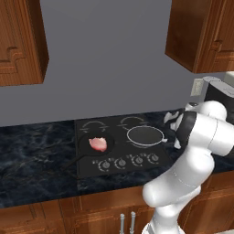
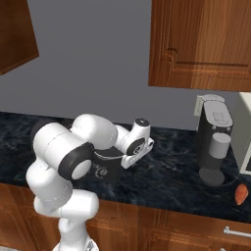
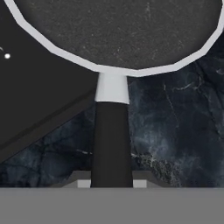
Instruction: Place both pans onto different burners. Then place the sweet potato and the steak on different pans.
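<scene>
1. The silver-rimmed pan (image 1: 145, 135) is held partly over the front right burner ring of the black cooktop (image 1: 119, 163), right of centre in the left base view; its dark speckled bowl and pale rim fill the top of the hand view.
2. Its handle (image 3: 111, 140), a pale collar then a dark bar, runs straight down the hand view to the gripper (image 3: 112, 183), whose fingertips (image 3: 83, 183) stand clenched on either side of the bar, grasping it.
3. The all-black pan (image 1: 93, 147) rests on the front left ring, its thin handle pointing to the lower left, with the pink steak (image 1: 98, 144) lying flat inside it.
4. The sweet potato (image 2: 240, 194) lies on the dark marble counter (image 2: 171, 171) at the right edge of the right base view, well apart from the cooktop.
5. A dark coffee machine (image 2: 214, 145) stands between the arm and the sweet potato.
6. The robot's white arm (image 2: 78, 152) hides most of the cooktop in the right base view.
</scene>
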You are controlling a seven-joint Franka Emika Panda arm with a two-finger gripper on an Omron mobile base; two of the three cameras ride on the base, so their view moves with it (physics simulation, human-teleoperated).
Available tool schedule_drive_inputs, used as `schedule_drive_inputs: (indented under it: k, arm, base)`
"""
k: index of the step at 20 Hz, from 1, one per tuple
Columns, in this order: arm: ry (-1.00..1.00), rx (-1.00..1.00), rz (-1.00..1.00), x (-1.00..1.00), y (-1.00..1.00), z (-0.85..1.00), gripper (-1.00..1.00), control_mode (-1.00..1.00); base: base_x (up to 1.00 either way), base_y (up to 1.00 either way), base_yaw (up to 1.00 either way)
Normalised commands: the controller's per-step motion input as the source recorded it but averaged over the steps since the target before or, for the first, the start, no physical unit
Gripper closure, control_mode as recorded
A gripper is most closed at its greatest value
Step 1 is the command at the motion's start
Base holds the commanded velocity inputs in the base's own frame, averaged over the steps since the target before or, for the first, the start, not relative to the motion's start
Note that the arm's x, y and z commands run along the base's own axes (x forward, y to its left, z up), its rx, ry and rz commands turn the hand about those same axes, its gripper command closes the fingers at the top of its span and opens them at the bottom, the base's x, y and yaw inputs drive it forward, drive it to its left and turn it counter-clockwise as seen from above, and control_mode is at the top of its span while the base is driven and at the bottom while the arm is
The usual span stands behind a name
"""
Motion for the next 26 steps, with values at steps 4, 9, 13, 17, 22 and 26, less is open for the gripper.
schedule_drive_inputs:
  k: [4, 9, 13, 17, 22, 26]
  arm:
    - [0.0, 0.0, 0.06, 0.0, 0.14, -0.18, 1.0, -1.0]
    - [0.0, -0.03, 0.05, -0.04, 0.26, -0.26, 1.0, -1.0]
    - [0.0, -0.08, 0.03, -0.08, 0.23, -0.33, 1.0, -1.0]
    - [0.0, -0.16, 0.0, -0.18, 0.15, -0.31, -1.0, -1.0]
    - [0.0, -0.15, 0.0, -0.21, 0.02, -0.07, -1.0, -1.0]
    - [-0.06, -0.05, 0.0, -0.29, -0.02, 0.2, -1.0, -1.0]
  base:
    - [0.0, 0.0, 0.0]
    - [0.0, 0.0, 0.0]
    - [0.0, 0.0, 0.0]
    - [0.0, 0.0, 0.0]
    - [0.0, 0.0, 0.0]
    - [0.0, 0.0, 0.0]
